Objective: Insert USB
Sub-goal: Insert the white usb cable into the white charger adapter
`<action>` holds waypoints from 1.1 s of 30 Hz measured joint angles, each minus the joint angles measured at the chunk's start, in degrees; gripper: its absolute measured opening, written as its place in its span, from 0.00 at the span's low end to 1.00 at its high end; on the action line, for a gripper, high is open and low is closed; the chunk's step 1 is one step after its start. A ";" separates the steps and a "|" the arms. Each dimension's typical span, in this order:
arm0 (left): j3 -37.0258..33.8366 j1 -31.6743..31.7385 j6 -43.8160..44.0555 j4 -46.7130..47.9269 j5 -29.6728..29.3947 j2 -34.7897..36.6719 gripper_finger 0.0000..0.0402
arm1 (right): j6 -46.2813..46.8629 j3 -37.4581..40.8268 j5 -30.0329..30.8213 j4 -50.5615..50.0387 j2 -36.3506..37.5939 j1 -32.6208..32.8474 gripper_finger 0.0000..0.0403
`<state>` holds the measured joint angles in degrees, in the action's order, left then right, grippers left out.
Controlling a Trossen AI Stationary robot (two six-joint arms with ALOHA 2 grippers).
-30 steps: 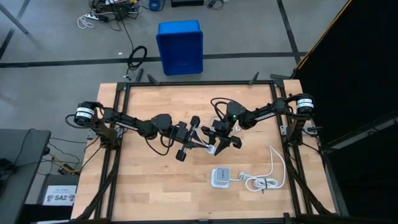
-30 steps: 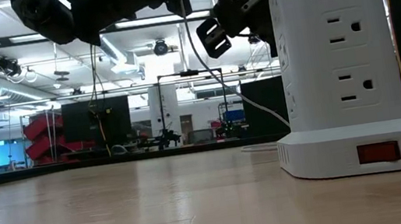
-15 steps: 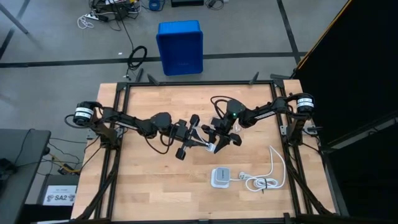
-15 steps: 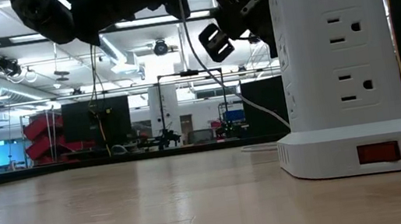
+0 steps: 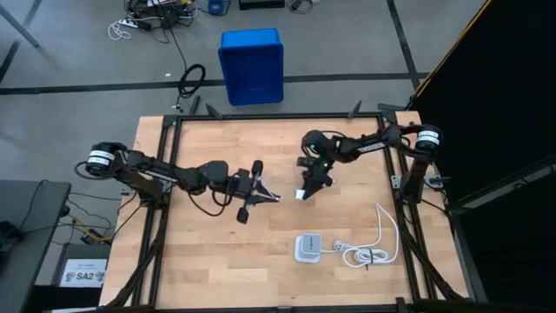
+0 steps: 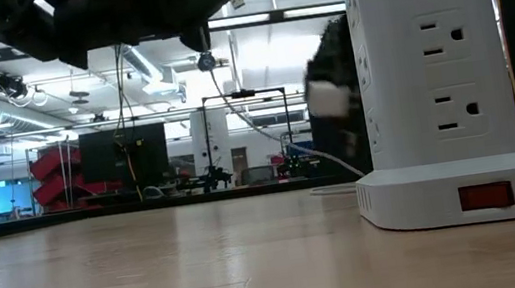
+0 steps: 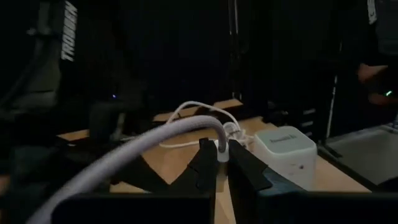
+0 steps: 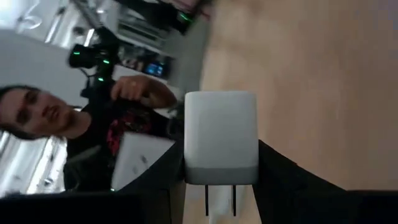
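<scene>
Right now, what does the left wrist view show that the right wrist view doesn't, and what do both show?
Only the left wrist view shows the left gripper shut on the USB cable's plug, with the white power strip's bundled cord on the table beyond. Only the right wrist view shows the right gripper holding the small white cube, prongs toward the camera, and a person behind the table. Both show the wooden table and the power strip.
</scene>
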<state>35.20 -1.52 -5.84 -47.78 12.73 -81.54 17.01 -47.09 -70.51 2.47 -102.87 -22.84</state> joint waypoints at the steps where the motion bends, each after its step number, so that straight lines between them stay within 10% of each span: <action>1: 0.00 0.03 0.06 -0.01 -0.32 0.06 0.00 | -2.01 0.04 0.83 -4.62 -0.04 -0.70 0.27; 10: 0.02 -0.02 0.08 -0.04 -0.53 0.06 0.00 | -12.44 0.09 12.89 -28.53 -0.25 -3.47 0.27; 33: 0.13 4.14 -2.75 5.89 -9.86 5.42 0.00 | -16.38 -1.61 12.14 -33.25 5.32 -3.44 0.27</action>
<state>35.33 2.62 -8.58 -41.88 2.87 -76.11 0.63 -48.70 -58.37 -30.78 -97.55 -26.28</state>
